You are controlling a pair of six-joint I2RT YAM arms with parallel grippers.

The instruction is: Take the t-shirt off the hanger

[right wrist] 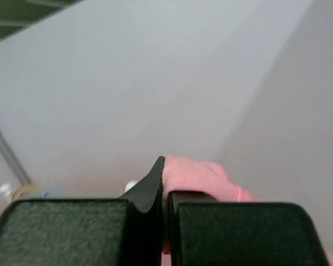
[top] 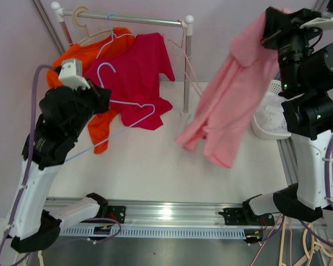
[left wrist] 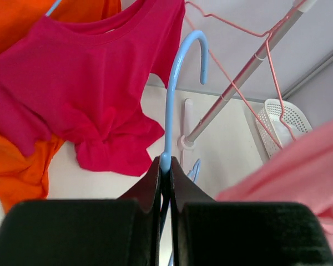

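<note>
- Top external view: the right gripper (top: pixel 266 37) is raised high at the right and clamped on a bunched part of the pink t-shirt (top: pixel 233 94).
- The pink t-shirt hangs free in the air below that grip. Its lower edge is above the white counter (top: pixel 155 166), and no hanger is in it.
- The left gripper (top: pixel 102 98) is clamped on a blue hanger (top: pixel 134 105), which is bare wire. Its hook points up in front of the red t-shirt (top: pixel 139 66).
- Left wrist view: the left gripper (left wrist: pixel 165 166) has its fingers pressed together on the neck of the blue hanger (left wrist: pixel 175 83), just below the curved hook.
- Right wrist view: the right gripper (right wrist: pixel 164 180) is closed, with a fold of the pink t-shirt (right wrist: pixel 197 176) pinched between its fingers and a plain wall behind it.
- A clothes rack (top: pixel 130 20) stands at the back of the counter. It carries the red t-shirt and, to its left, an orange t-shirt (top: pixel 91 52); their lower parts drape onto the counter.
- A pink hanger (top: pixel 186 55) dangles empty by the rack's right post.
- A white basket (top: pixel 269 119) sits at the right edge of the counter, partly hidden by the pink t-shirt and the right arm.
</note>
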